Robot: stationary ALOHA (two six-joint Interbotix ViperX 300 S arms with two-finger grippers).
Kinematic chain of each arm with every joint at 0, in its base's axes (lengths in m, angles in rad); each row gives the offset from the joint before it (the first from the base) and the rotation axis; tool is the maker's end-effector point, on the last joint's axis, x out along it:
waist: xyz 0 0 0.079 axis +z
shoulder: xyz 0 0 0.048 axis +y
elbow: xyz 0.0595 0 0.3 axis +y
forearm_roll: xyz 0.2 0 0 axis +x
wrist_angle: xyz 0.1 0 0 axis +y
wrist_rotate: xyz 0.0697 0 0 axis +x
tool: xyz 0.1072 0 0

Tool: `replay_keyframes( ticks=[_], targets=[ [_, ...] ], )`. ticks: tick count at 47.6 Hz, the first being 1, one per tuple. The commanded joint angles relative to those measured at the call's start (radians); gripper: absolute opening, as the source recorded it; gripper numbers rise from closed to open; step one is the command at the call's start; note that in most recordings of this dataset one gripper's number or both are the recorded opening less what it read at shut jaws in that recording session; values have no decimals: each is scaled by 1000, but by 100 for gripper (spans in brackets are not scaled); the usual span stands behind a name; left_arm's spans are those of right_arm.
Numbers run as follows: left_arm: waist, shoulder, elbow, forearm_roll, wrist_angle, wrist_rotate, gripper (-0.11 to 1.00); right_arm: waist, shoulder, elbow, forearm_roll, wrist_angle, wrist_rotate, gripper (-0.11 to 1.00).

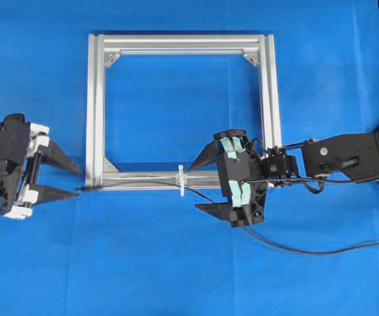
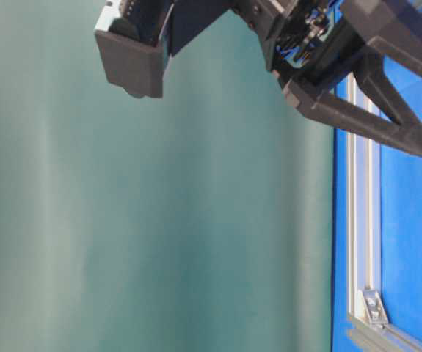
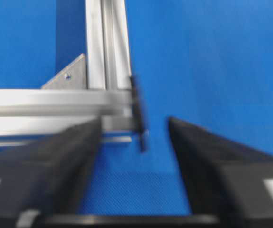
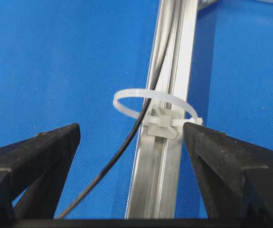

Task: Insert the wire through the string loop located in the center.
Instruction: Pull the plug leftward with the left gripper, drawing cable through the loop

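Observation:
The wire (image 1: 205,195) is a thin black cable that comes in from the right, passes under the arch of the white string loop (image 1: 182,181) and runs left along the near bar of the aluminium frame (image 1: 94,112). Its plug (image 1: 86,189) lies at the frame's near-left corner. My left gripper (image 1: 78,182) is open, with the plug end just between its fingertips; the left wrist view shows the plug (image 3: 141,135) blurred. My right gripper (image 1: 196,187) is open and empty just right of the loop. The right wrist view shows the wire (image 4: 122,147) passing through the loop (image 4: 153,102).
The rest of the cable (image 1: 321,250) trails across the blue mat to the right edge. In the table-level view a dark gripper finger (image 2: 372,121) hangs over the frame bar (image 2: 361,183), with a green backdrop behind.

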Motion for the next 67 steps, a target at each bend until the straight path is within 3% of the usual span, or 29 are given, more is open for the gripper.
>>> replay_keyframes(
  ticks=[1, 4, 7, 28, 48, 67],
  targets=[
    [8, -6, -11, 3, -3, 0, 69, 3, -32, -20, 2, -5, 0, 91],
    [14, -5, -15, 3, -2, 6, 85, 3, -32, -20, 2, -5, 0, 91],
    [28, -5, -17, 3, 8, 6, 90, 3, -32, -20, 2, -5, 0, 91],
    [40, -12, -48, 3, 43, 8, 88, 3, -44, -23, 2, 3, 0, 91],
    [40, -66, -137, 8, 167, 12, 88, 3, -149, -25, 2, 89, -2, 91],
    [40, -115, -152, 8, 219, 12, 88, 3, -184, -25, 0, 117, -2, 91]
  ],
)
